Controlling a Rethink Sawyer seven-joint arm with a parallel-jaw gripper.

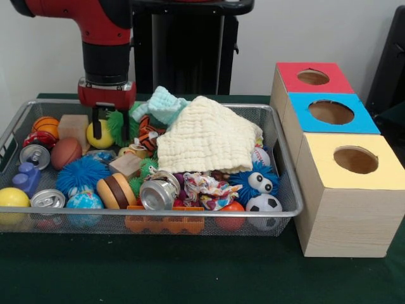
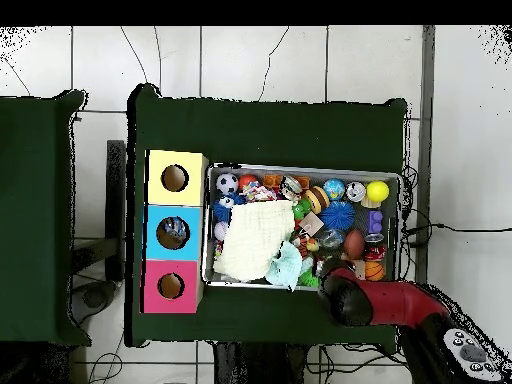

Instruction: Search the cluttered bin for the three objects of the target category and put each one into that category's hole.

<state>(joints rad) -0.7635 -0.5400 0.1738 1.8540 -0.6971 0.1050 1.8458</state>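
The wire mesh bin (image 1: 286, 166) is full of toys, balls and cloths; it also shows in the overhead view (image 2: 300, 168). A see-through plastic bottle shows between the blue spiky ball and a wooden block; any others are hidden under the clutter. My gripper (image 1: 105, 130) hangs from the red arm, lowered into the bin's far left part at a yellow ball (image 1: 101, 136) and a green spiky toy (image 1: 118, 125). In the overhead view the red arm (image 2: 400, 305) covers the gripper at the bin's bottom right edge.
A cream cloth (image 1: 205, 142) and a light blue cloth (image 1: 161, 104) cover the bin's middle. Silver cans (image 1: 158, 193) lie among the toys. To the right stand three wooden boxes with holes: a red-topped box (image 1: 313, 77), a blue-topped box (image 1: 331, 112) and a yellow-topped box (image 1: 355, 159).
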